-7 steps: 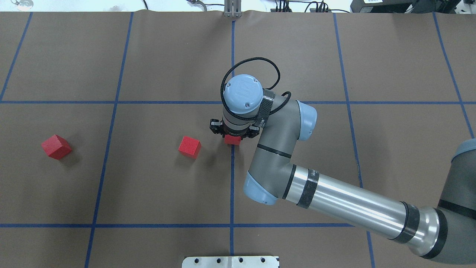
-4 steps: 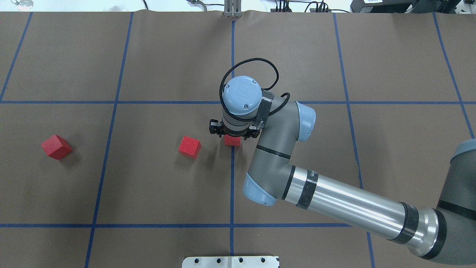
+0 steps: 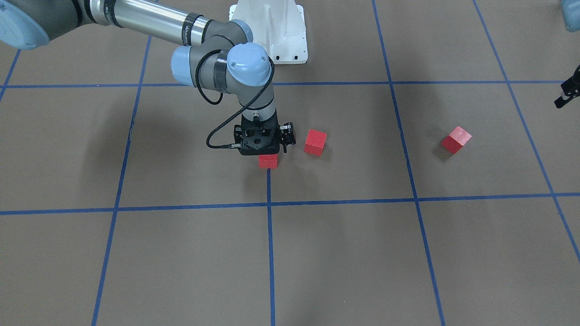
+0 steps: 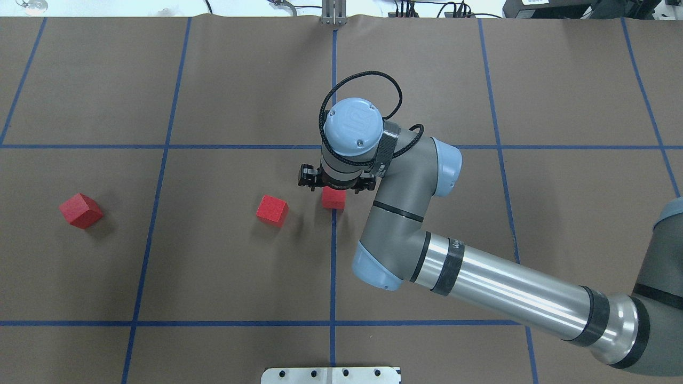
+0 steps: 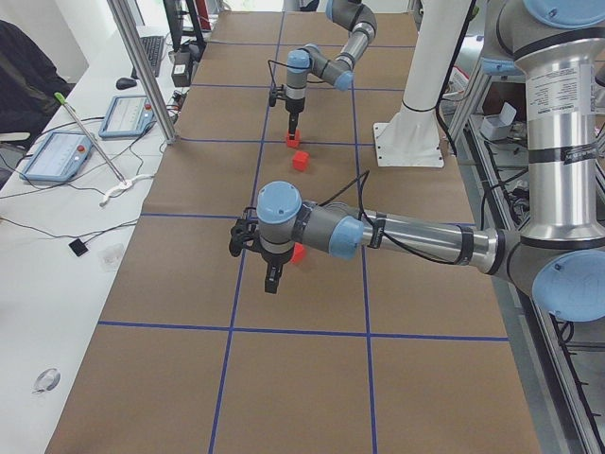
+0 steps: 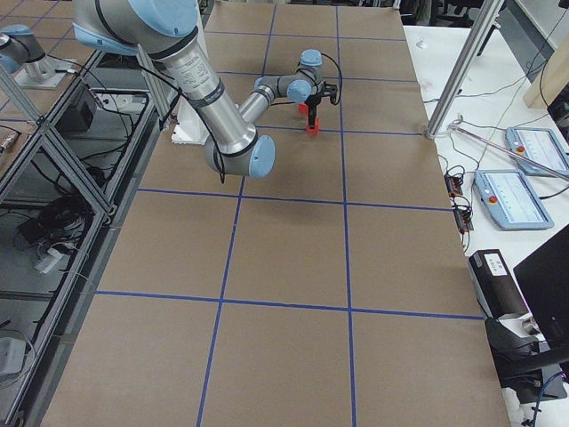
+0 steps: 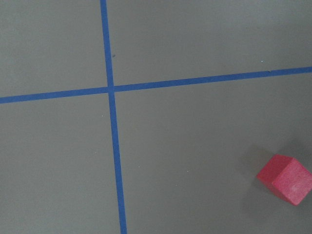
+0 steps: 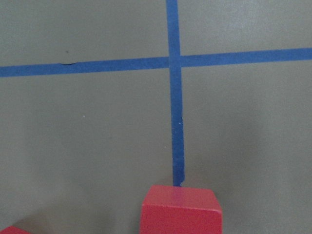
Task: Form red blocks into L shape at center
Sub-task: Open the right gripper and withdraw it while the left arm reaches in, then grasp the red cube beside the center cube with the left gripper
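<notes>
Three red blocks lie on the brown floor. One block (image 4: 333, 199) sits on the blue centre line (image 4: 333, 256), and it also shows in the front view (image 3: 268, 161) and the right wrist view (image 8: 180, 209). My right gripper (image 4: 333, 186) hangs just above it, open and apart from it, its fingers mostly hidden by the wrist. A second block (image 4: 272, 209) lies close to its left. The third block (image 4: 81, 210) lies far left and shows in the left wrist view (image 7: 285, 178). My left gripper (image 3: 568, 93) hangs wide open, well above the floor.
The white robot base (image 4: 331, 375) stands at the near edge of the floor. Blue tape lines cross the brown floor in a grid. A side table with tablets (image 5: 57, 156) and cables runs along the far side.
My right gripper has let go of the centre block and drawn up and away from it. The block stays on the blue line, more of it showing. The other two blocks have not moved.
</notes>
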### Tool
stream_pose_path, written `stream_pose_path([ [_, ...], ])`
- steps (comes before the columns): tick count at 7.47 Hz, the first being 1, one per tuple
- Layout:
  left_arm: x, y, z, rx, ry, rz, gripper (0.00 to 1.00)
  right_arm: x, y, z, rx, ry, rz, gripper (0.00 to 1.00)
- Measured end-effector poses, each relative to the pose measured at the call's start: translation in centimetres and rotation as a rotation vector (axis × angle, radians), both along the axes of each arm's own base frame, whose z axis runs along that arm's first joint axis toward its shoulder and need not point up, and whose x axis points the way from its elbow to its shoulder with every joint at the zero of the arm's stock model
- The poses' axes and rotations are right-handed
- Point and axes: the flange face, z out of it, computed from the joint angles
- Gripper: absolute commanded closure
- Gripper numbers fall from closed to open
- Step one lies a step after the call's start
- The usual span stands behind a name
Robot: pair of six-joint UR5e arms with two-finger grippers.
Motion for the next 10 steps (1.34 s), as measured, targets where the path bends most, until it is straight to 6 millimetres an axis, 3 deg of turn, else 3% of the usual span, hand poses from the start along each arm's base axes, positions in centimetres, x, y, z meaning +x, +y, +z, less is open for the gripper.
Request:
stream_pose_path([
  [1, 3.9, -1.7, -3.5, 0.014, 0.033, 0.012, 0.0, 4.1, -0.7, 0.3, -0.023, -0.021, 0.008, 0.0],
  [2, 8.3, -2.4, -7.5, 0.024, 0.069, 0.027, 0.0, 9.2, -1.6, 1.9, -0.05, -0.046, 0.018, 0.0],
  [3, 12.7, -2.4, -11.2, 0.039, 0.092, 0.038, 0.0, 14.0, -2.7, 4.5, -0.083, -0.057, 0.024, 0.0],
  [5, 23.8, -1.2, -17.6, 0.104, 0.084, 0.072, 0.0, 22.0, -5.2, 11.9, -0.113, -0.032, -0.006, 0.0],
  [7, 33.9, 2.5, -21.8, 0.149, 0.094, 0.166, 0.01, 28.3, -6.6, 19.0, -0.078, 0.025, -0.051, 0.0],
  [8, 37.6, 4.1, -23.5, 0.144, 0.089, 0.204, 0.01, 30.8, -6.8, 21.9, -0.065, 0.049, -0.07, 0.0],
  [10, 43.7, 5.1, -26.6, 0.139, 0.04, 0.228, 0.01, 33.1, -7.1, 25.0, -0.064, 0.07, -0.092, 0.0],
])
